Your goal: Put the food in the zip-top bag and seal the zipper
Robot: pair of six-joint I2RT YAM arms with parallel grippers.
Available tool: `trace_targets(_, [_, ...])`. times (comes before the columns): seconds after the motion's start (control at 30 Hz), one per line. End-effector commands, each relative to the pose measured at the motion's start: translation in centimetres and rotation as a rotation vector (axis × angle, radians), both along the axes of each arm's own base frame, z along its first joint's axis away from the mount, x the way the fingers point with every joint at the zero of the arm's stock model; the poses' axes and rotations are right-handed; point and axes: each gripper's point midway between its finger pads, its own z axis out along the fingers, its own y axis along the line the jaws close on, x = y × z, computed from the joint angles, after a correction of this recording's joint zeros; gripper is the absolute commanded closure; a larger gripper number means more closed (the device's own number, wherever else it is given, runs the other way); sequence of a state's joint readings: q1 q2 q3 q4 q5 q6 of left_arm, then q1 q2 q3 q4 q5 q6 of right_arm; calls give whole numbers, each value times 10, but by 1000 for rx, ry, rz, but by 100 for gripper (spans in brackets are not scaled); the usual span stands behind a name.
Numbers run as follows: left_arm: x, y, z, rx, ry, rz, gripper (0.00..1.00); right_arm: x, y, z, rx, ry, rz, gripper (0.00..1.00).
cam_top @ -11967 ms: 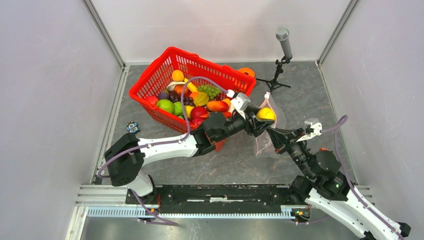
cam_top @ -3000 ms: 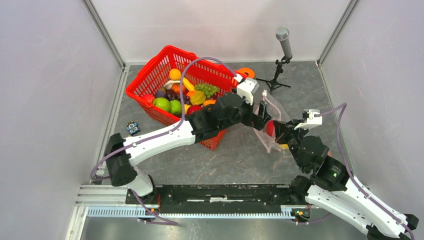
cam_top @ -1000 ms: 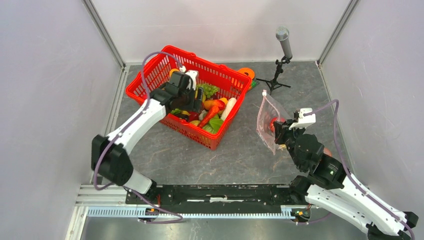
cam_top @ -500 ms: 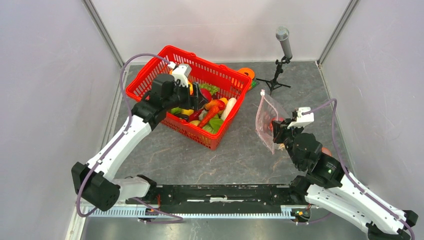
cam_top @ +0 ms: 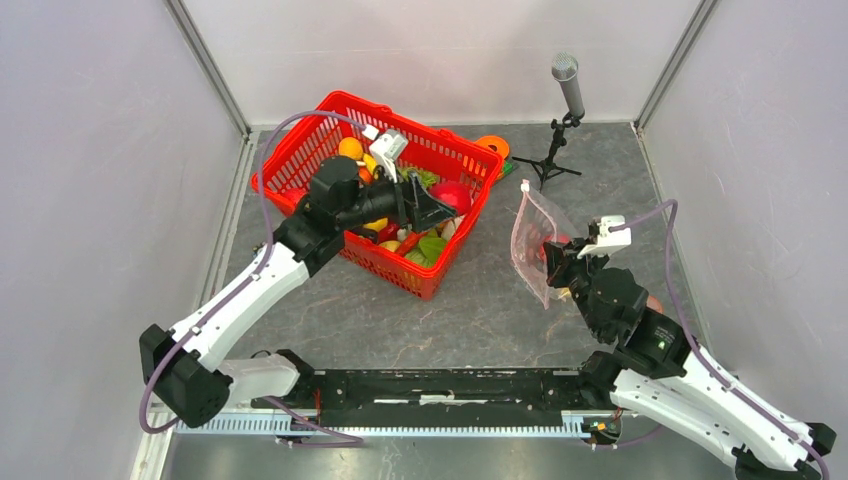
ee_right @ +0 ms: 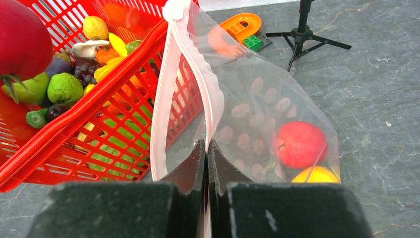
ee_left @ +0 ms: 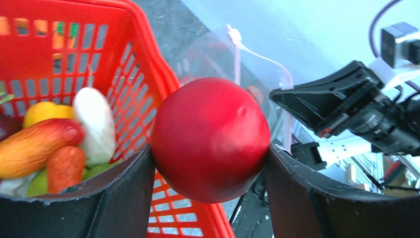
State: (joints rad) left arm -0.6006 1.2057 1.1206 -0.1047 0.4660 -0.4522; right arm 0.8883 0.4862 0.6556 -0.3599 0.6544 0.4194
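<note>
This looks like the loading step, mid-carry. The left gripper [ee_left: 210, 168] is clamped around a round red fruit [ee_left: 210, 139], one finger pressed against each side. It hangs over the right-hand end of the red mesh basket [cam_top: 390, 262], pointed toward the bag.

The right gripper [ee_right: 206, 148] has its fingers pinched tight together on one lip of the zip-top bag [ee_right: 267, 99]. It holds the bag up off the grey table [cam_top: 480, 320], right of centre and well apart from the basket. The zipper [ee_right: 159, 114] is undone: its two pale-pink strips spread apart from the top corner, so the mouth gapes toward the basket.

To my eye, the next move is to carry the red fruit across the gap to that mouth and push it past both strips before letting go. The opening looks narrow and floppy for so plump a piece, so it could catch a lip or drag the film out of the pinch. Sealing comes later.

The bag holds two pieces at its low end, a red apple [ee_right: 300, 144] and beside it a yellow fruit [ee_right: 317, 174]. The basket has plenty left, including round green pieces [ee_right: 64, 88], a white one [ee_left: 94, 124], and orange, yellow and dark purple ones heaped together.
</note>
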Motion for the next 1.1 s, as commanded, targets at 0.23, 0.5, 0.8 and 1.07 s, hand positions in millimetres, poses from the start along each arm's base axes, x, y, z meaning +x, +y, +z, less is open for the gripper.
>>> trace_targets(0.23, [-52,-77,22,-40,-202,-232,66,-3,-1,12,71,-35,5,95])
trace_targets(0.5, [-64,-120,33,-106,-272,-226,66,-5,1,14,78,-36,18,95])
trace_targets(0.8, [-55,-144,-1,140,-436,-176,65,-6,6,21,98,-53,48,95])
trace_targets(1.07, [-32,-143,-34,449,-652,-72,62,-10,6,32,116,-68,68,95])
